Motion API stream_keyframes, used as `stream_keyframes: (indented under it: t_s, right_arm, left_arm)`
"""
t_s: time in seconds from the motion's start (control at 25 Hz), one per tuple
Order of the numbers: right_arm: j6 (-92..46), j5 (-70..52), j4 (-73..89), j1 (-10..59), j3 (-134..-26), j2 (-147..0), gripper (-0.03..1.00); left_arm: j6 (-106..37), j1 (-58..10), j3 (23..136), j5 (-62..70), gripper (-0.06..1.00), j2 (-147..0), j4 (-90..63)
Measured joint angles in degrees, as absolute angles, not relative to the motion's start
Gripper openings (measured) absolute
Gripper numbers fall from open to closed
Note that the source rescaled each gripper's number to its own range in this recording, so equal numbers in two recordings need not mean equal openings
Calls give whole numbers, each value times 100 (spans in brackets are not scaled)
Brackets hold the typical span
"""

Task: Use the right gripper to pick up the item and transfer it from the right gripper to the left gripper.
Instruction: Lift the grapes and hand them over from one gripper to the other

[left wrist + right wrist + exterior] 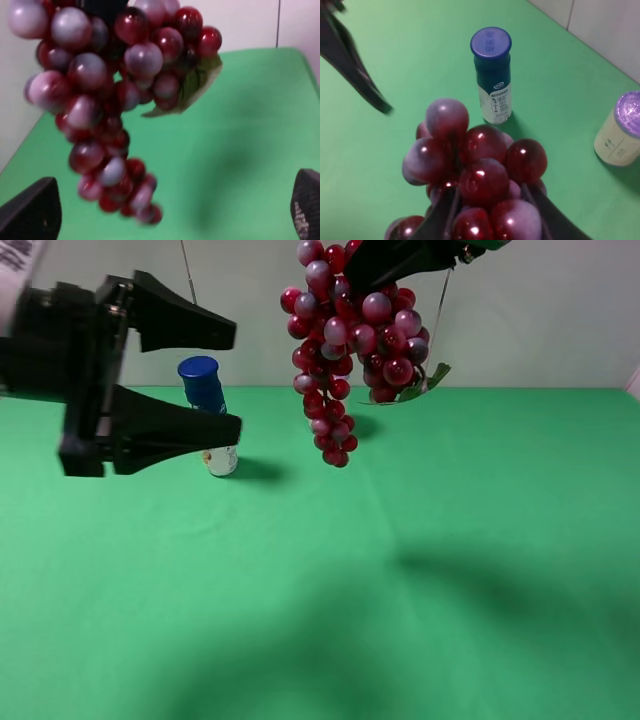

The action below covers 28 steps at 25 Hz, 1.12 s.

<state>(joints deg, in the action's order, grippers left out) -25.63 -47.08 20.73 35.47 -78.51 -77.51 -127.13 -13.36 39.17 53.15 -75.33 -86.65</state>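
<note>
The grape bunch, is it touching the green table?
No, the grape bunch hangs in the air from the right gripper, clear above the green table.

The bunch of grapes (pixel 340 350) hangs from the right end effector (pixel 372 272) above the surface (pixel 450 540), with the left end effector (pixel 237 380) apart to its left, the bottle (pixel 203 390) standing behind that one's lower jaw, and a jar (pixel 622 130) near the bottle.
</note>
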Motion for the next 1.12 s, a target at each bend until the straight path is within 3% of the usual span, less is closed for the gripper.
stream_keyframes:
  t_s: [0.2,0.48,1.12]
  right_arm:
    - [-2563,-4767,2091,3547,-7851,-7751,1]
    - [-2563,-4892,2160,3547,-7851,-7751,1]
    - [-2563,-4986,2349,3547,-7851,-7751,1]
  left_arm:
    - [-13196,-1726,3917,5106,100,-7909,-9084]
    - [-13673,-1748,3917,4942,100,-8012,-9790]
    - [-13883,-2006,3917,4617,100,-8048,-9876]
